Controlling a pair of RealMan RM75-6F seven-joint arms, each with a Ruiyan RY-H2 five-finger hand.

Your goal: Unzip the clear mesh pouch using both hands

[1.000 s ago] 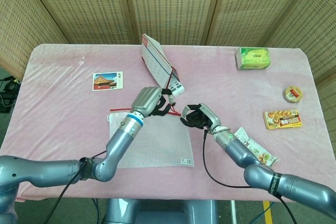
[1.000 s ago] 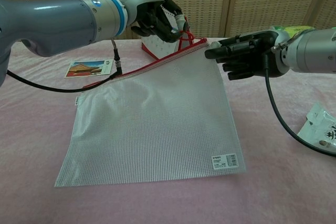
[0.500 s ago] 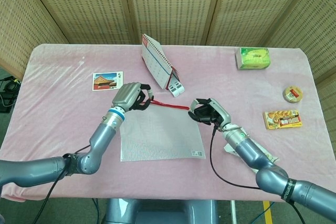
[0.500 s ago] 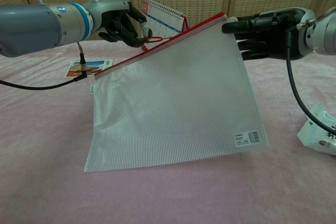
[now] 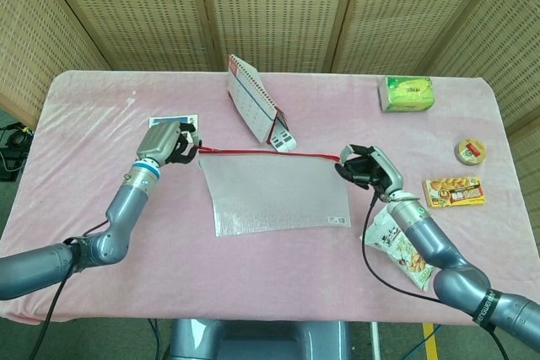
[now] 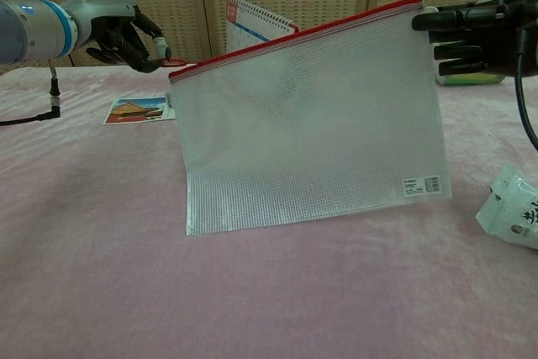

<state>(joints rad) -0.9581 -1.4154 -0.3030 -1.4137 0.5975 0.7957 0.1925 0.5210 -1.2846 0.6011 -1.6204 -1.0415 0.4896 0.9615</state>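
While the clear mesh pouch (image 6: 311, 124) hangs stretched across the centre of the chest view, I list what bears on the step, largest first.

Table (image 5: 101, 107): pink cloth, filling both views; the pouch's lower edge appears to trail onto it.

Pouch: held up by its red zip edge (image 6: 294, 37), which runs from left of centre up to the upper right. The zip looks drawn nearly the whole way; I judge the step close to done.

My right hand (image 6: 471, 31), upper right of the chest view: fingers closed on the pouch's corner at the zip end. It should stay fixed as the anchor.

My left hand (image 6: 126, 35), upper left: fingers pinched on the red zip pull (image 6: 172, 62). I should draw it on along the line of the zip, not downward, keeping the edge taut.

Calendar (image 5: 253, 103), standing behind the pouch: not to be snagged.
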